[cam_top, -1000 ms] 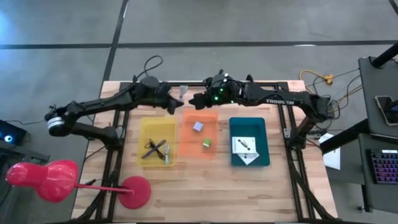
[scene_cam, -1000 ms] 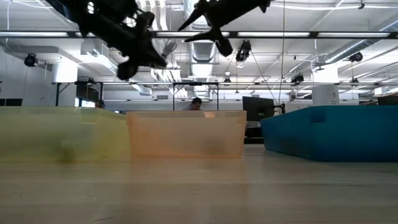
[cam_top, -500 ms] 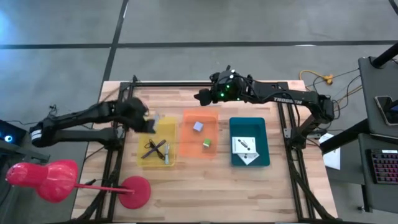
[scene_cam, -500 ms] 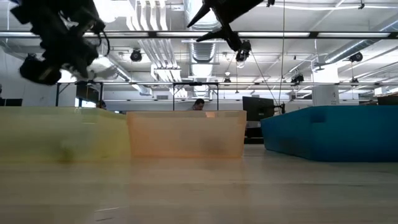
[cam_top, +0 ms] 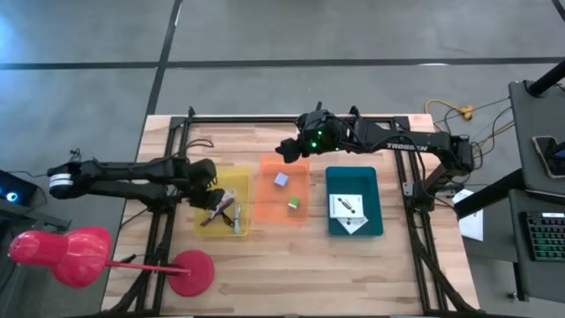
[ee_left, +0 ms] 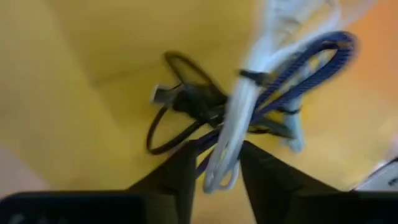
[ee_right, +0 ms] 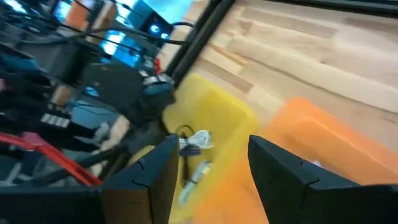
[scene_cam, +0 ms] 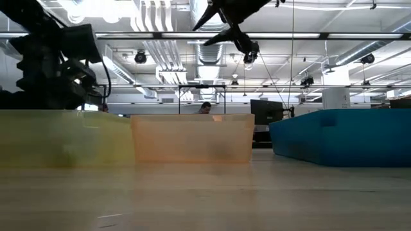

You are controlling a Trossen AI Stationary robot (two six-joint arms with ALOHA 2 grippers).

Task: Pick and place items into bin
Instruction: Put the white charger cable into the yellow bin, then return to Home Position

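My left gripper (cam_top: 212, 196) hangs over the yellow bin (cam_top: 205, 183), fingers (ee_left: 180, 180) narrowed on the white cable (ee_left: 249, 99), whose bundled loops dangle below my fingertips just above what lies in there. The risk from here is a snag — a blue-and-black strand lies beneath the white one, and if the bundle drapes across the black coiled cable (ee_left: 180, 102) underneath, pulling away after letting go could drag that cable up with me or tip the bundle over the bin's wall. Releasing too near the wall could also leave a loop hanging over the rim onto the bench. I judge the safer course is to let go over the middle of the bin's floor and lift straight up. The yellow bin, nearest the bench's left edge, already carries the black coiled cable and a pale blue-grey cable bundle near its front wall. The orange bin (cam_top: 267, 210) in the middle holds the lavender cube (cam_top: 281, 179) and the green cube (cam_top: 292, 204), well apart from each other. The blue bin (cam_top: 335, 225) towards the right edge holds the white printed cards (cam_top: 346, 208). My right gripper (cam_top: 288, 150) waits above the back rim of the orange bin — fingers spread, empty.
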